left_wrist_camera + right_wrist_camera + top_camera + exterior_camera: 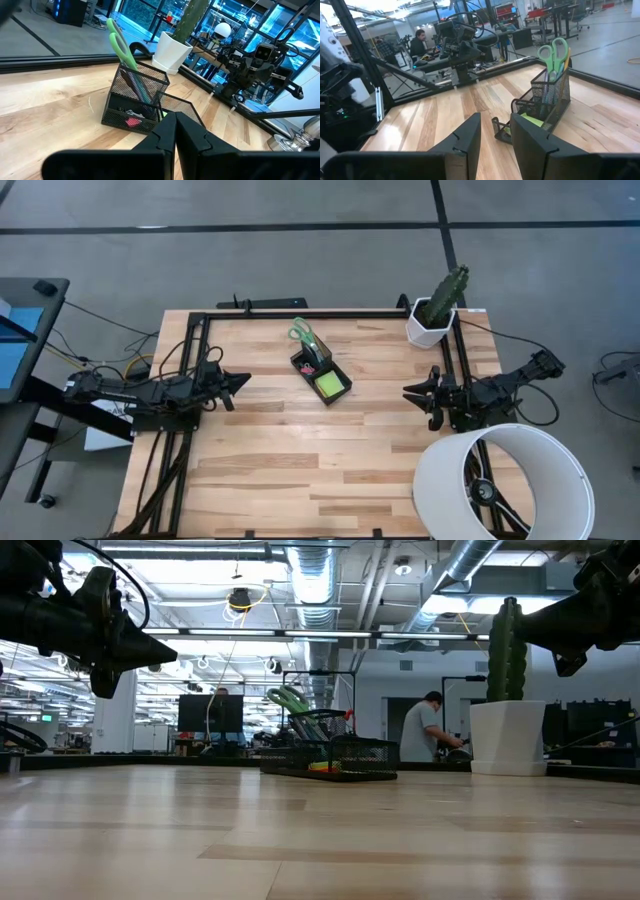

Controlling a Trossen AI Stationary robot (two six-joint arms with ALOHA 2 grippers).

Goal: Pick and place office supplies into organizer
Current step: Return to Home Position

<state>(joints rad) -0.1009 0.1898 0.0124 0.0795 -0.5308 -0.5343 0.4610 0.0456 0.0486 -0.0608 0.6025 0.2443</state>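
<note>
Green-handled scissors (302, 334) stand in the cup of the black mesh organizer (298, 362) at mid-table, with the lime sticky pad (331, 385) in its tray. At the table's sides, the left gripper (238, 385) hangs empty with its fingers pressed together, and the right gripper (410, 392), slightly parted, holds nothing.

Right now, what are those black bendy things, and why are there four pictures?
They are two robot arms at a wooden table. Each ends in a two-finger pincher called a gripper. One picture looks down from above, one looks across from table height, and two come from cameras on the arms' wrists. The left gripper is shut and the right gripper is open. Both hold nothing and wait at the sides. In the middle stands a black organizer, with green scissors and pens in its cup and a green pad in its tray. A plant pot and a white cylinder are on the right.
</note>
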